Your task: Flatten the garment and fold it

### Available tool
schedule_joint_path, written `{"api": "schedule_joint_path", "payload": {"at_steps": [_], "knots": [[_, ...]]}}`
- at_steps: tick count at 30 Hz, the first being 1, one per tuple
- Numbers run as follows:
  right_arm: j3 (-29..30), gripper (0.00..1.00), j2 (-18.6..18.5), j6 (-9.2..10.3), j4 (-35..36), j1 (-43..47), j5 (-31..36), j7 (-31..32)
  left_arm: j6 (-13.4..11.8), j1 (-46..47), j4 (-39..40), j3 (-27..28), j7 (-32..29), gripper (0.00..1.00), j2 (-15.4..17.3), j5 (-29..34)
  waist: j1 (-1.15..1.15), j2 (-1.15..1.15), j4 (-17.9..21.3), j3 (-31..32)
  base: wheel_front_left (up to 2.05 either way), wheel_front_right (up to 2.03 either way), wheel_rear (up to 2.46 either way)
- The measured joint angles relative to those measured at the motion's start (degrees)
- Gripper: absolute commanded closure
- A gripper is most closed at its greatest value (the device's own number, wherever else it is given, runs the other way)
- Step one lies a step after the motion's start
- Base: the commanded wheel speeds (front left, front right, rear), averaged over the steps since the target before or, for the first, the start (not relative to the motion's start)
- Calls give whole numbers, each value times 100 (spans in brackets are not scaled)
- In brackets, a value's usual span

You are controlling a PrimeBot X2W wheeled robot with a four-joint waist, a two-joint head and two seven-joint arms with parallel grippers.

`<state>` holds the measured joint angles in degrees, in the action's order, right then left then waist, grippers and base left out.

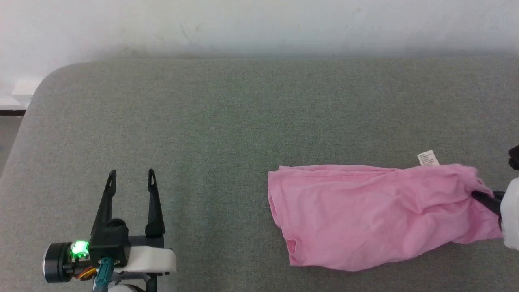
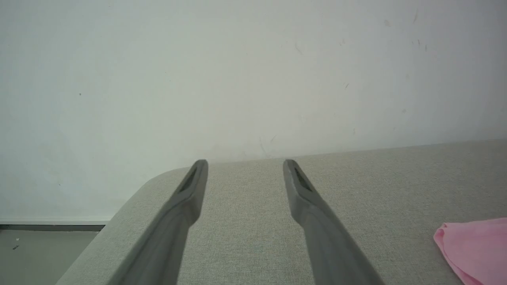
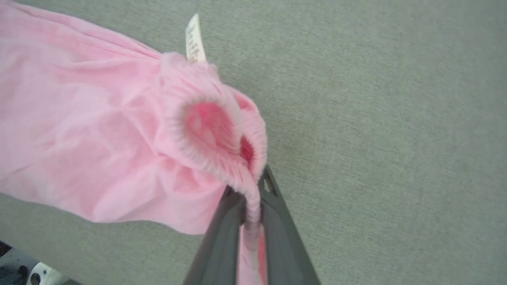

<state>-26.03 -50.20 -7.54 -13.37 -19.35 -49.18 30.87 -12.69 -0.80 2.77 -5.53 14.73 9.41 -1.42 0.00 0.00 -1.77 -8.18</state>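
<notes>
Head view: the garment [image 1: 365, 215] is lying rumpled on the right of the grey table [image 1: 227, 121], its white label [image 1: 428, 158] sticking out at the far edge. The left gripper [image 1: 131, 173] is sitting well apart at lower left, jaws apart, holding nothing. The right gripper [image 1: 478, 195] is meeting the garment's right end.

Left wrist view: the fingers [image 2: 190, 186] are standing spread over bare table.

Right wrist view: the jaws are clamping the gathered hem.

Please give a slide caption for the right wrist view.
Right gripper clamps the pink garment by its gathered hem, white label visible, over grey fabric surface.
</notes>
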Motion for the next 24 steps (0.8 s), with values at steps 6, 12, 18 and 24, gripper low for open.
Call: {"api": "schedule_joint_path", "payload": {"at_steps": [6,12,18,24], "knots": [[-147,100,-5,0,1401,57,-439,302,3,-1,0,5,0,0,-21,3,-1,0,1,21,0,0,0],[-570,100,277,0,2368,-291,-483,704,4,10,2,-56,0,0,-74,60,-1,0,-71,-31,0,0,0],[-1282,100,1017,0,2316,-1120,-325,851,13,137,1,-146,0,0,-133,68,0,0,-225,-159,0,0,0],[-2051,100,1734,0,1263,-1766,-4,823,14,295,-31,-200,0,0,-215,68,0,0,-408,-309,0,0,0]]}}
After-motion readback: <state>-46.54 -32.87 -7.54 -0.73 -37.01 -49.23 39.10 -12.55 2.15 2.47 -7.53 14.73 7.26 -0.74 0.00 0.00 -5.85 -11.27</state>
